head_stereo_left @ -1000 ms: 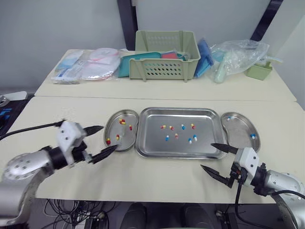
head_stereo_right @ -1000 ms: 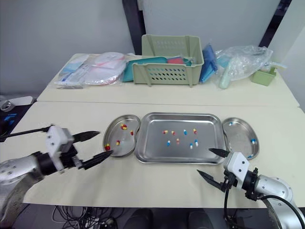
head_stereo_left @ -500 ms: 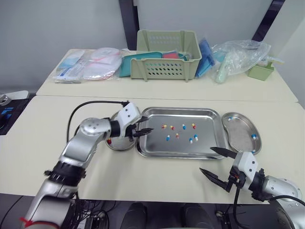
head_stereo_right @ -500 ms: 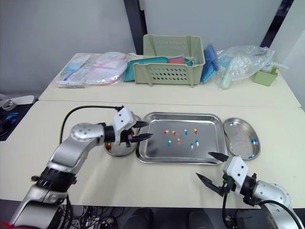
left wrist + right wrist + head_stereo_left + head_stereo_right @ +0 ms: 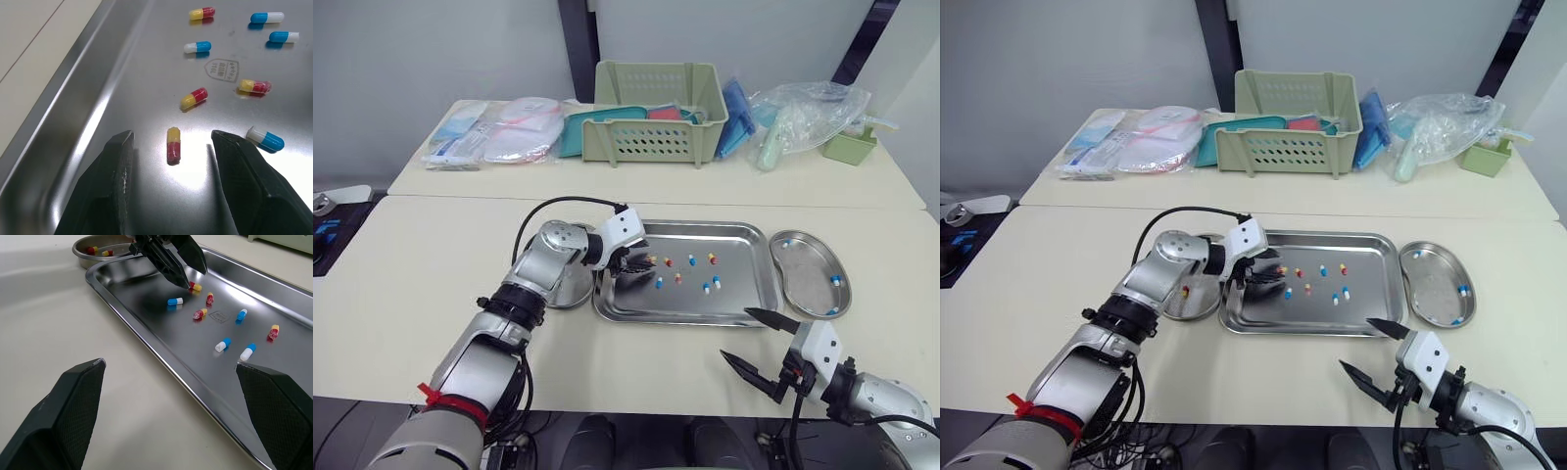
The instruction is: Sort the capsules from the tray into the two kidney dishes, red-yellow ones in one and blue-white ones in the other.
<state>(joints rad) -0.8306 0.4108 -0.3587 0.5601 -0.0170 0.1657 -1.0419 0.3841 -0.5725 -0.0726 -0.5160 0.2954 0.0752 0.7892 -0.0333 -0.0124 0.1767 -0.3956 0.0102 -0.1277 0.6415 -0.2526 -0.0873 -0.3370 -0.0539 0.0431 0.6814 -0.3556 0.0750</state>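
Left of the tray [image 5: 736, 300] sits a kidney dish [image 5: 573, 291] with red-yellow capsules [image 5: 91, 250] in it. The left claw [image 5: 172, 139] is low over the tray's left end. Its fingers are apart, and one red-yellow capsule [image 5: 173, 145] lies between them, touching neither. More capsules [image 5: 691, 260] lie in the tray's middle. Right of the tray, the other dish [image 5: 808, 274] holds blue-white capsules [image 5: 833, 280]. The right claw [image 5: 734, 333] is over the worktop [image 5: 411, 294] in front of the tray's right corner, wide apart and empty.
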